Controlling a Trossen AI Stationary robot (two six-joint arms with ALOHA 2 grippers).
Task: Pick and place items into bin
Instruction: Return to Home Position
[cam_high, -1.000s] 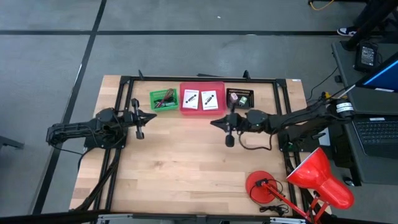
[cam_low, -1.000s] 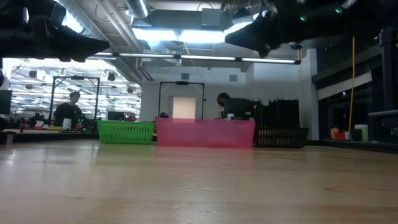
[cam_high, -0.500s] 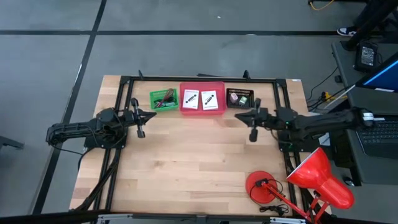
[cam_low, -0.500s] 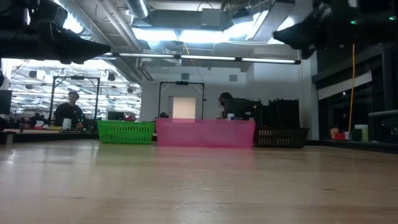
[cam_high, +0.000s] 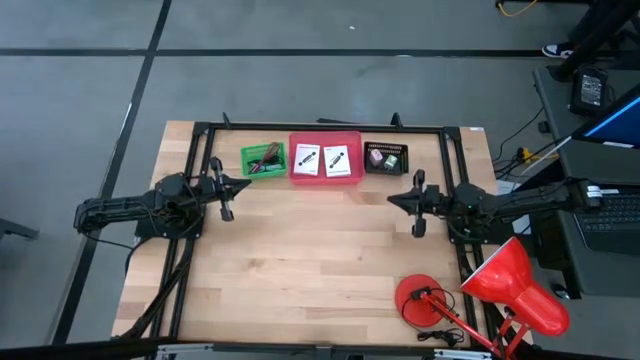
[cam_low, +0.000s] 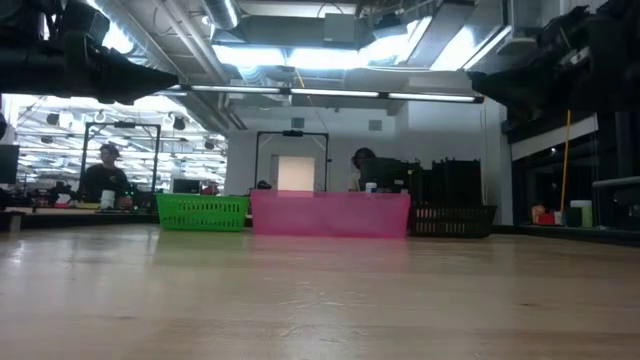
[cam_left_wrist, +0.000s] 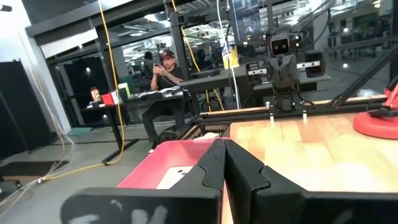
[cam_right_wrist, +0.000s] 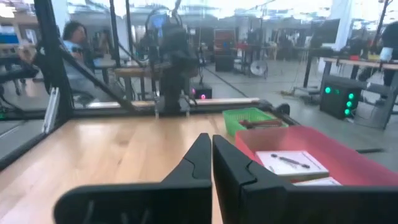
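At the table's (cam_high: 300, 270) far edge: two white cards (cam_high: 307, 157) in red bin (cam_high: 325, 136), cords (cam_high: 266, 159) in green bin (cam_high: 244, 160), small pieces (cam_high: 377, 156) in dark bin (cam_high: 390, 147); left gripper (cam_high: 245, 186) and right gripper (cam_high: 393, 198) empty, fingers pressed together, well apart above bare wood.

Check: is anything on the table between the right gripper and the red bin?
Nothing visible does. Only bare tabletop lies between the right gripper, shut and empty, and the red bin. The red lamp stands well off that line. The left gripper waits at the left side.
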